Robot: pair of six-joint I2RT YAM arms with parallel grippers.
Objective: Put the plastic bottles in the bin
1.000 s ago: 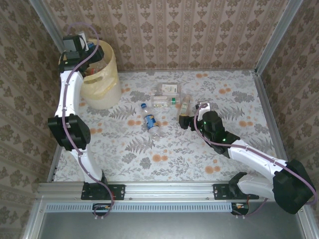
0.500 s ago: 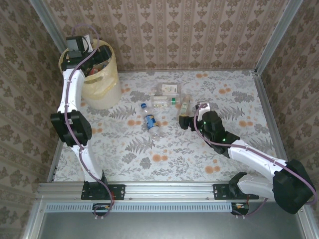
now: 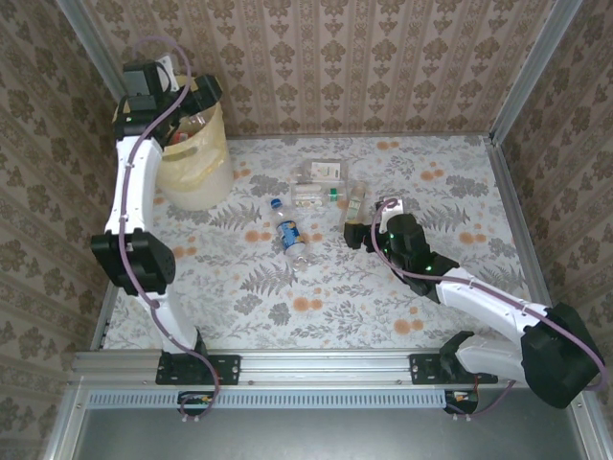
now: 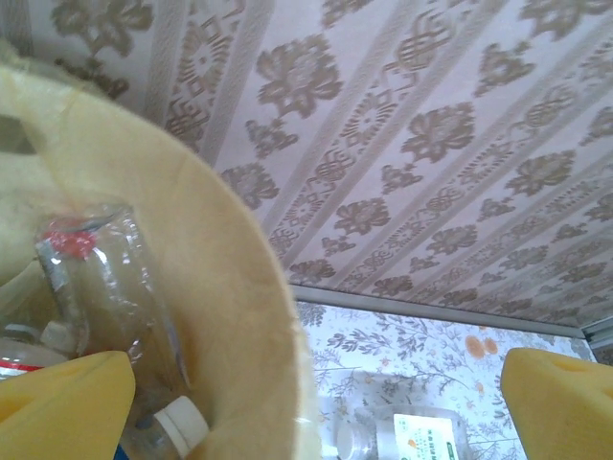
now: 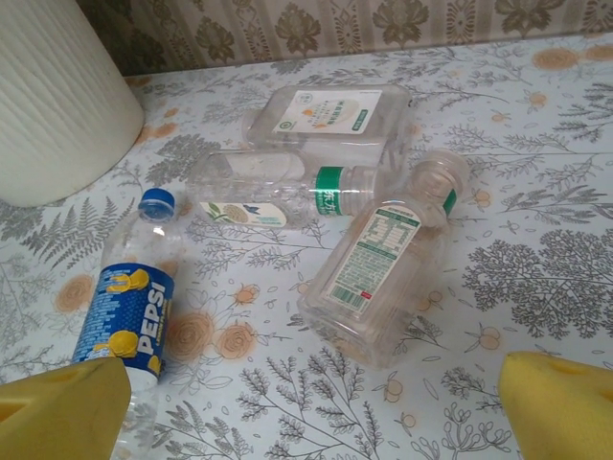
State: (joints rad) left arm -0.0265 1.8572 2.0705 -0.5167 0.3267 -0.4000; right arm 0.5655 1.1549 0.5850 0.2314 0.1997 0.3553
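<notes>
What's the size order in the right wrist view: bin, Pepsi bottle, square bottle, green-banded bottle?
1. bin, cropped by the frame.
2. square bottle and Pepsi bottle: alike; Pepsi's base is partly behind the right claw.
3. green-banded bottle, though it lies farther away.

The word PEPSI stands on the blue label of the bottle (image 5: 129, 316) just ahead of the right gripper (image 5: 311, 401); the other labels are too small to read.

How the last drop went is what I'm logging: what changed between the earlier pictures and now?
The left gripper, poised over the pale yellow round plastic bin, opened wide, and its arm shifted a little. A clear plastic bottle with a red label lies inside the bin. Unchanged: the right gripper, open above the table, and the four clear plastic bottles lying there.
</notes>
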